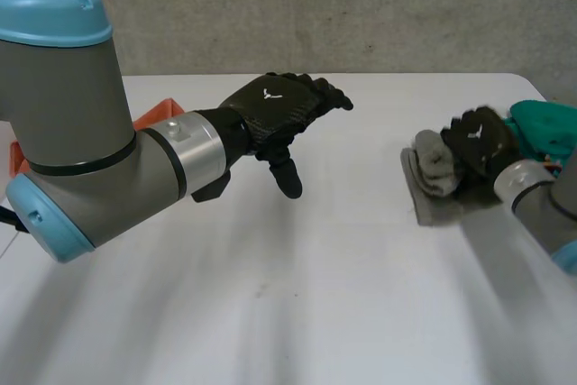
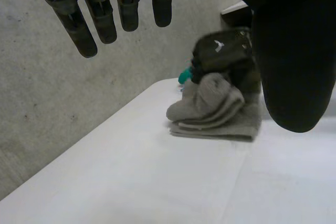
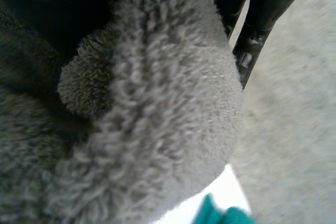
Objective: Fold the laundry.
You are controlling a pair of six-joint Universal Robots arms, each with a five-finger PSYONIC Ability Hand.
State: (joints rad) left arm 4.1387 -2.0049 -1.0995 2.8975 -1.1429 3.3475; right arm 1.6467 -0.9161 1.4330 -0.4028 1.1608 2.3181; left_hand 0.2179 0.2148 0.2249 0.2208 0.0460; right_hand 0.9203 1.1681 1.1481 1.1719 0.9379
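Head view: at right of frame the right hand (image 1: 478,142) clutches a fold of the grey towel (image 1: 437,205), already layered on the table (image 1: 315,295); the left hand (image 1: 275,114), centre-left, hangs slack-fingered, empty. Left wrist view: stacked layers show under the right hand. Right wrist view: pile bunched in its fingers; the teal cloth (image 3: 220,216) looks unfolded
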